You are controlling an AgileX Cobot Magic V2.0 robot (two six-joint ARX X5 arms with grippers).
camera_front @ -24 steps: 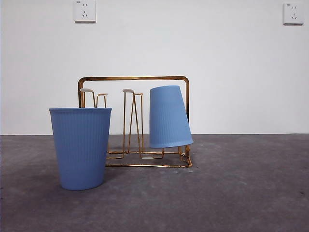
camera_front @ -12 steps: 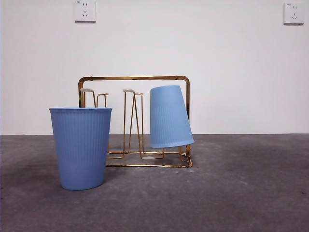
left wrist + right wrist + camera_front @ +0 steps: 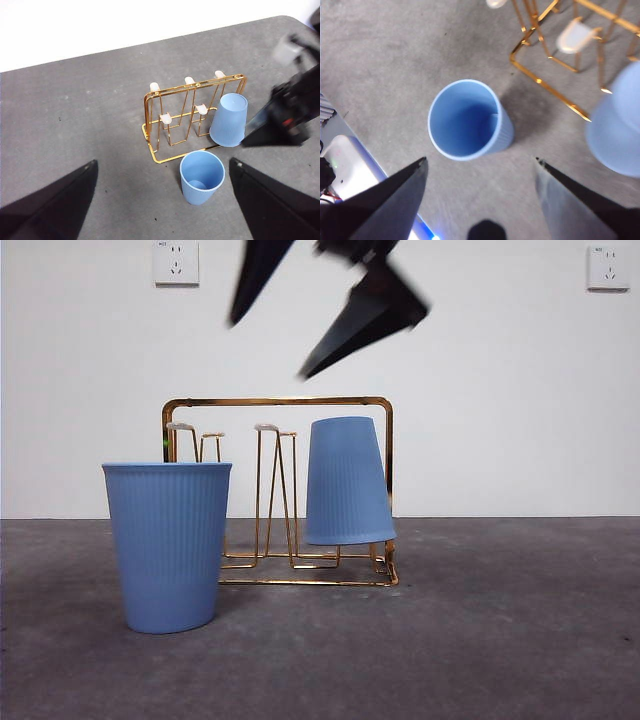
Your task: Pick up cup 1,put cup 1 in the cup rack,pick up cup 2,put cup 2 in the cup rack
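Observation:
A ribbed blue cup (image 3: pixel 168 545) stands upright in front of the left end of the gold cup rack (image 3: pixel 277 402). A second blue cup (image 3: pixel 348 482) sits upside down over a prong at the rack's right end. My right gripper (image 3: pixel 268 348) hangs open and blurred above the rack. Its wrist view looks down into the upright cup (image 3: pixel 467 120), with the gripper (image 3: pixel 480 161) open above it and the upturned cup (image 3: pixel 620 130) off to one side. My left gripper (image 3: pixel 162 161) is open, high over the table, seeing the rack (image 3: pixel 165 125), both cups (image 3: pixel 201 177) (image 3: pixel 230 120) and the right arm (image 3: pixel 290 107).
The grey table (image 3: pixel 500 640) runs to a white wall with two sockets (image 3: pixel 176 262) (image 3: pixel 607 267). Beside the upright cup, the right wrist view shows the table's edge with a lit white device (image 3: pixel 340 160) beyond it.
The right gripper has come into the front view from the top, above the rack. The upside-down cup has swung slightly and now hangs a little straighter. The upright cup has not moved.

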